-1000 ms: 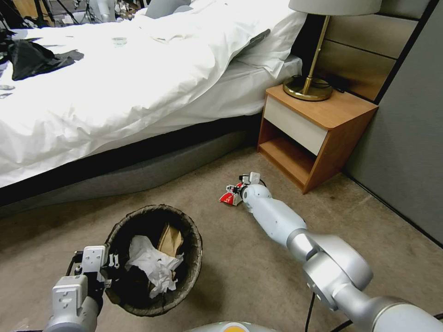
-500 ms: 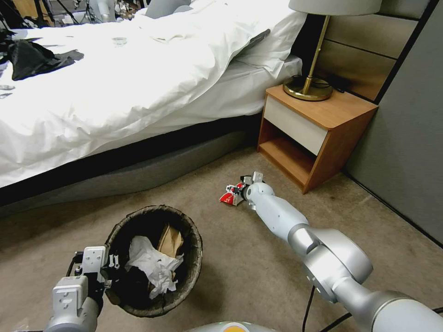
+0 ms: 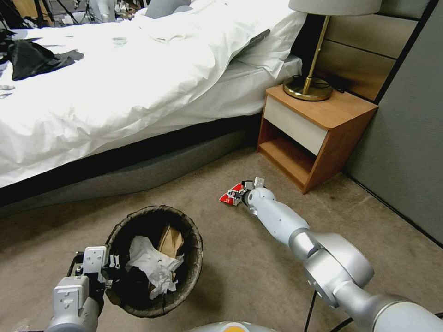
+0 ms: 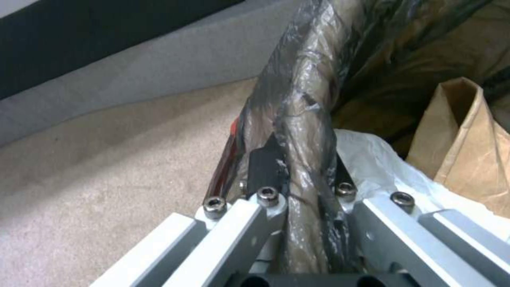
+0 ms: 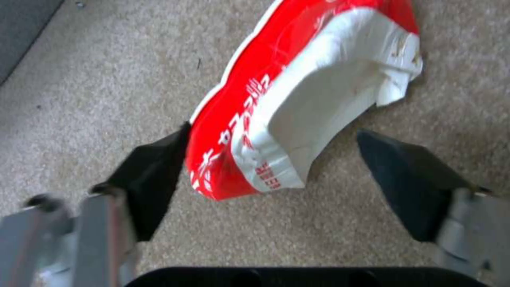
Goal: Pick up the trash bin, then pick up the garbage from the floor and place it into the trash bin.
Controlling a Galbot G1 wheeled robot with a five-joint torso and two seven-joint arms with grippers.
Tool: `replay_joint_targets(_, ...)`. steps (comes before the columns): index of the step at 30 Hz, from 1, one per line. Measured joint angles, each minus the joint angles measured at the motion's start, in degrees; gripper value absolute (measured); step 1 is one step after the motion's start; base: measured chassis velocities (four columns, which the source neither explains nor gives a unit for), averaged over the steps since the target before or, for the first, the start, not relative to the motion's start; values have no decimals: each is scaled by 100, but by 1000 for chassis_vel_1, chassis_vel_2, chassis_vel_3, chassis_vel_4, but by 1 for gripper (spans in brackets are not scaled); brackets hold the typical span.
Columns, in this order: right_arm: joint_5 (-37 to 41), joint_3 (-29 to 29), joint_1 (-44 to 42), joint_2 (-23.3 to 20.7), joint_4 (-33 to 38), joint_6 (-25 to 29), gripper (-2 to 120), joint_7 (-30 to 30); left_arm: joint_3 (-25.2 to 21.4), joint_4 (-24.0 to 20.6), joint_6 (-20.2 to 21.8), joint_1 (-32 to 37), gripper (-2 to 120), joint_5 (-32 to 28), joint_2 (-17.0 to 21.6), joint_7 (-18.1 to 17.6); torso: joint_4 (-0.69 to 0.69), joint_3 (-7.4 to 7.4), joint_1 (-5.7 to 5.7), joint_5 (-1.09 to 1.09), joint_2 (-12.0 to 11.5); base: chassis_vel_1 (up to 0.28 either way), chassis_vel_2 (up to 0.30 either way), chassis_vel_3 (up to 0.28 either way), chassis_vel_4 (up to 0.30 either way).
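Left arm: your left arm enters at the lower left of the head view, wrist raised, its camera block facing up.
Left gripper [image 3: 112,273]: clamped onto the left rim of the trash bin [image 3: 194,258]; in the left wrist view the black fingers [image 4: 265,163] pinch the bag-wrapped rim from both sides.
Trash bin: you see it over the carpet [image 3: 240,276] in front of the bed [image 3: 115,92], mouth open to the head camera; whether its base rests on the floor you cannot tell.
Bin contents: crumpled white tissue [image 3: 152,265] and crumpled brown paper [image 3: 170,240] lie inside; the dark liner hides whatever sits beneath them.
Snack packet [image 3: 230,193]: the red-and-white packet lies on the carpet between the bin and the nightstand [image 3: 318,133].
Right arm: your right arm stretches from the lower right, low and nearly straight, toward the packet.
Right gripper [image 5: 276,175]: jaws spread wide, one finger [image 5: 154,175] touching the packet's red edge, the other well off its white side; nothing is gripped.
Hidden: in the head view the wrist covers the fingertips and the packet's near end.
Lamp [image 3: 318,55]: stands on the nightstand, shade cut off by the frame's top.
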Motion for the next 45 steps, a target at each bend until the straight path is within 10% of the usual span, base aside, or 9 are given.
replay_joint_targets(21, -84, -4, -63, -126, 58, 98, 0, -135, 22, 0, -25, 13, 0, 47, 2, 3, 0, 0, 0, 0, 0, 0, 0, 0, 0)
replay_joint_targets(33, -317, -7, -230, -226, 351, 220, 0, -118, 23, 0, -34, 24, 0, 52, 33, 9, 1, 0, 0, 0, 0, 0, 0, 0, 0)
replay_joint_targets(45, -1296, 865, -1495, -1329, 4162, -400, 0, 421, 16, 0, 9, -48, 0, -87, 145, 11, 0, 0, -1, 3, 0, 0, 0, 0, 0)
